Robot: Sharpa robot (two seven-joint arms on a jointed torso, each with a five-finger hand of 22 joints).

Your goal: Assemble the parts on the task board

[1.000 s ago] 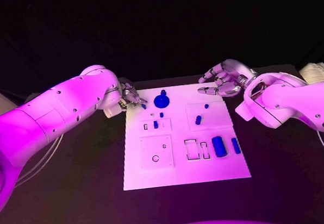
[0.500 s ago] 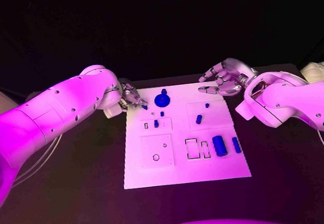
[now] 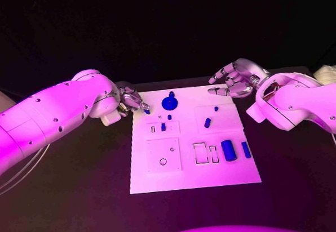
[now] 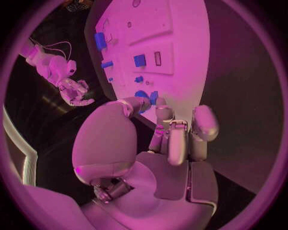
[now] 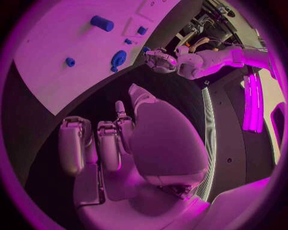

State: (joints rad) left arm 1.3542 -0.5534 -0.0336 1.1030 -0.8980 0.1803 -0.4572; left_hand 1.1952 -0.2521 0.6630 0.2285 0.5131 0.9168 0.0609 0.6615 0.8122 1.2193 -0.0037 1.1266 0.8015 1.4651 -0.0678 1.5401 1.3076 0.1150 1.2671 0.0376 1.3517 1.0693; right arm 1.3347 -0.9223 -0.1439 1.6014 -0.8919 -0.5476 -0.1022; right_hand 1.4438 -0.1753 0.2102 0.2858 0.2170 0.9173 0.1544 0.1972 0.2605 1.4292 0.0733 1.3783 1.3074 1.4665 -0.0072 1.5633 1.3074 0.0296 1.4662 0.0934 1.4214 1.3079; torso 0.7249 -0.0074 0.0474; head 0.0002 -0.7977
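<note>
Hands poised at the far end of the white rectangular task board (image 3: pixel 192 147) on the black worktop (image 3: pixel 77 177).

Over the last second the silver left hand (image 3: pixel 131 102) has been raised slightly just beside the round blue knob-shaped part (image 3: pixel 168 102), fingers curled; a small blue piece is pinched. The silver right hand (image 3: pixel 234 80) is held empty, fingers apart. One small blue part has been lifted. Smaller blue pieces are hard to make out.

Blue parts (image 3: pixel 228 150) on a white task board (image 3: pixel 193 175), black table (image 3: pixel 77 177).
</note>
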